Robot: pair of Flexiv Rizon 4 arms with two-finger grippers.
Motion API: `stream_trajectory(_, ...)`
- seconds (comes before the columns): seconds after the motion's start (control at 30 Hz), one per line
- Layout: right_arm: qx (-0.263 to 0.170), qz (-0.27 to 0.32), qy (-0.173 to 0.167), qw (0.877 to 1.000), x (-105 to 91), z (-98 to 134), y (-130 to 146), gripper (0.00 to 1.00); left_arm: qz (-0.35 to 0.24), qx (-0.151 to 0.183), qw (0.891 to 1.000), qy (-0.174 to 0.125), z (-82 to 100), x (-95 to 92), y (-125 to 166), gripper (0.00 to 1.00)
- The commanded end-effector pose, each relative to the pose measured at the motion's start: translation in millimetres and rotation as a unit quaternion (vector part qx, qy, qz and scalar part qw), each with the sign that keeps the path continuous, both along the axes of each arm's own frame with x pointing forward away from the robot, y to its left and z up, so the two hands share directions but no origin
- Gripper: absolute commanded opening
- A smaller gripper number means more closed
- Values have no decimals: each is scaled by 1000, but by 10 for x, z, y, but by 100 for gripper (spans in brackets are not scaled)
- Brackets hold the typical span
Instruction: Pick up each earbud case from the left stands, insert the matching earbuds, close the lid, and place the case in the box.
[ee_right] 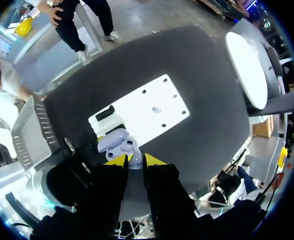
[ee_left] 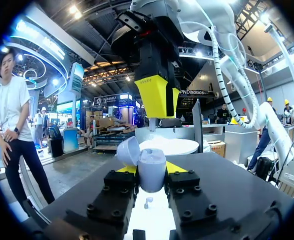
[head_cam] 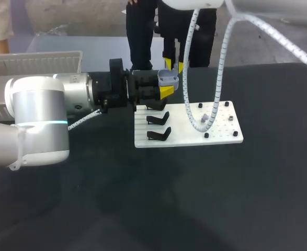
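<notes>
Lavender earbud case [ee_left: 152, 172] held in left gripper [ee_left: 151, 168], right gripper [ee_right: 135, 161] above

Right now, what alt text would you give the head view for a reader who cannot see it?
The left gripper holds an open lilac case over a white board on the black table, with the right gripper just above it. Black stands sit on the board; a grey box lies at far left.
</notes>
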State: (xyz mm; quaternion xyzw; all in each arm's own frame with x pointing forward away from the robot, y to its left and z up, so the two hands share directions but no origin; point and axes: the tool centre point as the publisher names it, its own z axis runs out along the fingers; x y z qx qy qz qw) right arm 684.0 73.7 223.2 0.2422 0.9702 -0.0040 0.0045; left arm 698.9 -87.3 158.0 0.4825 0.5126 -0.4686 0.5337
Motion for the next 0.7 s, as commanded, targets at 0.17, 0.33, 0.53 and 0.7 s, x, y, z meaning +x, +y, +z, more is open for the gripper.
stream_trajectory(0.17,-16,2,5,1000,-12,-70,75,0,4,-2,1000,-3,-9,-23,-4,0)
stream_trajectory(0.33,-24,6,6,1000,-1,-103,106,0,4,-2,1000,-3,-9,-23,-4,0)
stream_trajectory(0.53,-27,5,6,1000,29,-117,101,0,4,-2,1000,-3,-9,-23,-4,0)
stream_trajectory(0.7,-29,3,7,1000,48,-135,96,0,4,-2,1000,-3,-9,-23,-4,0)
